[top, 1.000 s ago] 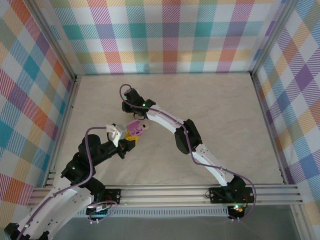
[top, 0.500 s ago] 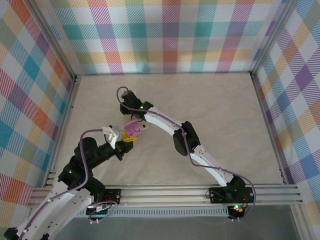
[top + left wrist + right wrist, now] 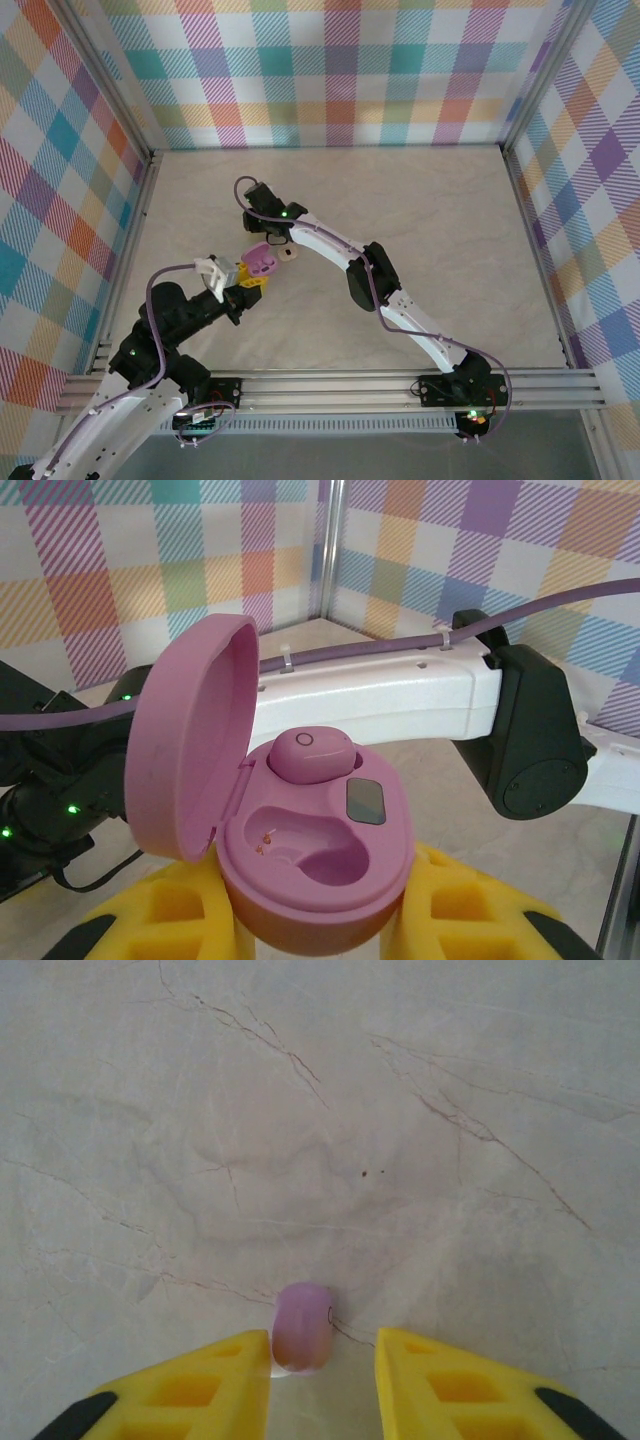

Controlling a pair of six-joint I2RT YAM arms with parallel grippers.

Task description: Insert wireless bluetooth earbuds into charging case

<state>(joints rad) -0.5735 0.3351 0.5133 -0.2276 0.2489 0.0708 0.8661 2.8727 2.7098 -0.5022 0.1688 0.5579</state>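
Note:
My left gripper [image 3: 318, 912] is shut on the base of a pink charging case [image 3: 318, 852]; in the top view the case [image 3: 262, 261] sits left of centre, at the tip of my left gripper [image 3: 252, 275]. Its lid stands open. One purple earbud [image 3: 308, 754] sits in the far slot and the near slot is empty. A second purple earbud [image 3: 302, 1325] lies on the table between the yellow fingers of my right gripper [image 3: 322, 1347]. It touches the left finger, with a gap to the right one. My right gripper [image 3: 260, 238] points down just behind the case.
A cream-white disc [image 3: 287, 254] lies on the marble table [image 3: 430, 220] just right of the case. Plaid walls close off the back and both sides. The right arm's forearm [image 3: 380, 695] crosses close behind the held case.
My left arm has carried the case slightly higher and leftward. The right gripper has moved down a little toward the table.

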